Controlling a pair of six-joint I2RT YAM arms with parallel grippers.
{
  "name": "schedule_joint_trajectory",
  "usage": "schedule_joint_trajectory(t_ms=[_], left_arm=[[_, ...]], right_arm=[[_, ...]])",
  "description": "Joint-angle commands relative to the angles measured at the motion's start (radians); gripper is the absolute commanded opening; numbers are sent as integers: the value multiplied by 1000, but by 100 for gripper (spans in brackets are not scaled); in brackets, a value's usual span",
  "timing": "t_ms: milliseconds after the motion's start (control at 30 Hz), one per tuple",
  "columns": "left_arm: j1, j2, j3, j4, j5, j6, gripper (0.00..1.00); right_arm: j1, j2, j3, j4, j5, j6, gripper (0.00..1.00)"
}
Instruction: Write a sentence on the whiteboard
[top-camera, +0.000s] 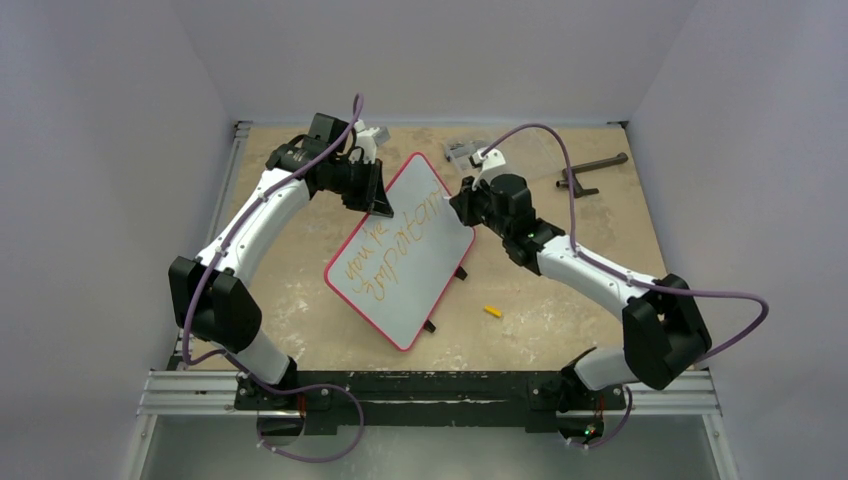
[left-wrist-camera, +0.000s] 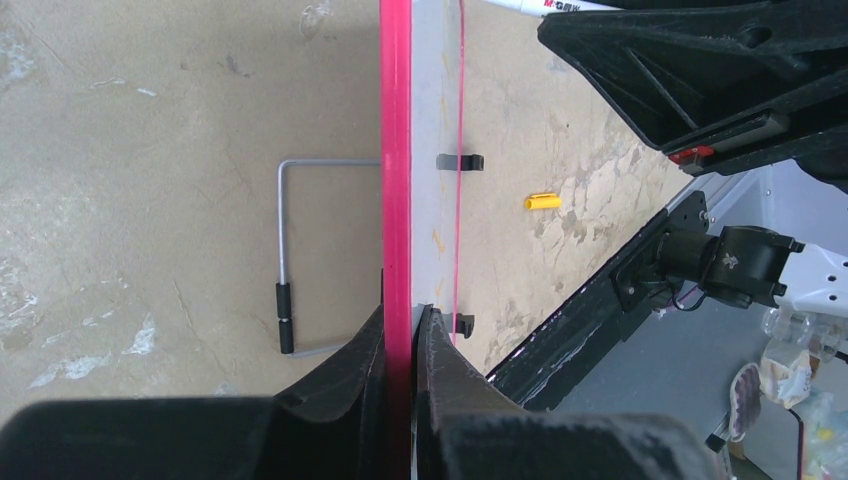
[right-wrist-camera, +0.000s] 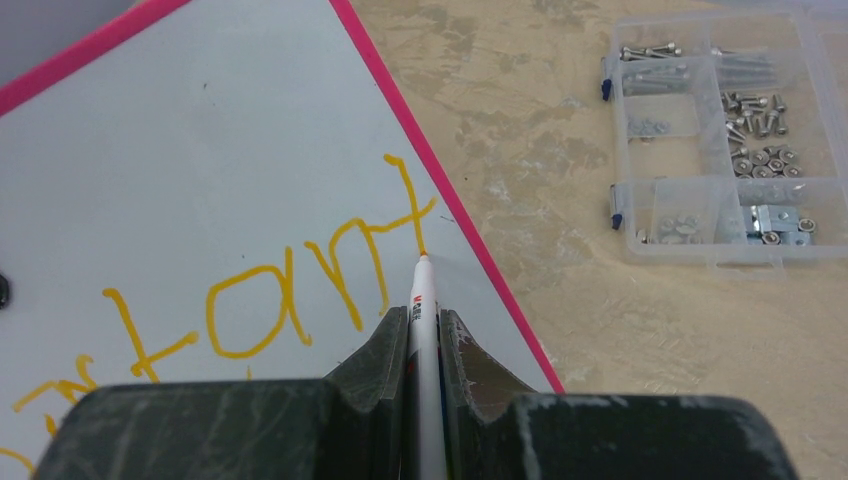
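Where the views are falling short: the left wrist camera is catching the whiteboard edge-on, so its face is showing only as a sliver; how steeply it is leaning I cannot tell.
Whiteboard's place: it is sitting mid-table on a diagonal, between the two arms.
Shapes and surfaces: the board is showing a smooth white face, thin red rim and rounded corners; the table is looking tan, scuffed and blotchy; a clear parts box is holding screws and nuts in compartments.
Writing: the sentence is running in orange-yellow slanted lines, reading "you're" over "important"; red print on the marker is proving too small to read.
Left pincer: it is clamping tight on the red rim at the board's far-left edge.
Right pincer: it is pinching the white marker, whose tip is touching the board at the last "t".
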Motion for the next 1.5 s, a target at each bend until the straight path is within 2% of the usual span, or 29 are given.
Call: schedule_joint_trajectory(t_ms=[0, 333, 933, 1467], left_arm=[[-16, -12, 3, -14, -104, 90, 0], [-17, -12, 1, -15, -108, 92, 0], [-20, -13, 2, -14, -110, 93, 0], [-21, -11, 4, -19, -141, 96, 0]], right_arm=[[8, -29, -39, 0, -33, 21, 0], [7, -24, -49, -3, -13, 28, 0], [7, 42, 77, -27, 52, -2, 0], [7, -211, -41, -99, 13, 32, 0]])
